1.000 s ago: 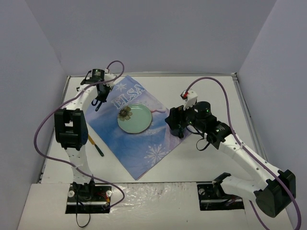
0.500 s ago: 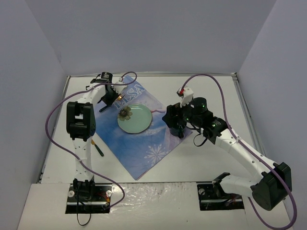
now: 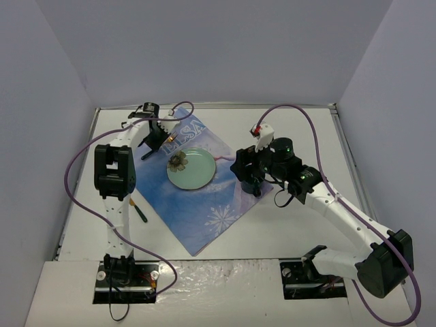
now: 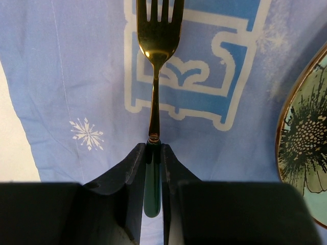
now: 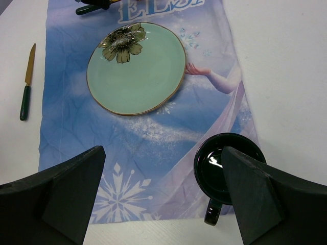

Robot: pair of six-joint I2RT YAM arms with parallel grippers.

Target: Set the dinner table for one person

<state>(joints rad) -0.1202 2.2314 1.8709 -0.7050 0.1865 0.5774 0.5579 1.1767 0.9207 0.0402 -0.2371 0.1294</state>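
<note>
top external: the dinner table (image 3: 272,235) carries a blue printed cloth (image 3: 204,211) laid cornerwise, with a green plate (image 3: 191,169) on its far half. the left gripper (image 3: 157,139) hangs over the cloth's far left part, just left and far of the plate. the right gripper (image 3: 248,174) hangs over the cloth's right edge, right of the plate. a knife (image 3: 136,208) lies on bare table off the cloth's left edge, beside the left arm and well apart from the right one.

left wrist: the claw is narrowed onto the green handle of a gold fork (image 4: 155,76). the fork runs straight out from the jaws, tines foremost, over the printed lettering. the plate rim shows at this picture's right edge, apart from the fork. whether the fork touches the cloth cannot be told.

right wrist: the fingers stand wide and hold nothing. a black mug (image 5: 225,163) sits below on the cloth's right edge, nearer the right finger, handle toward the camera.

assessment: the step in hand appears to be laying the fork left of the plate. that spot lies right under the claw, and the fork's long axis would need to run alongside the rim.
</note>
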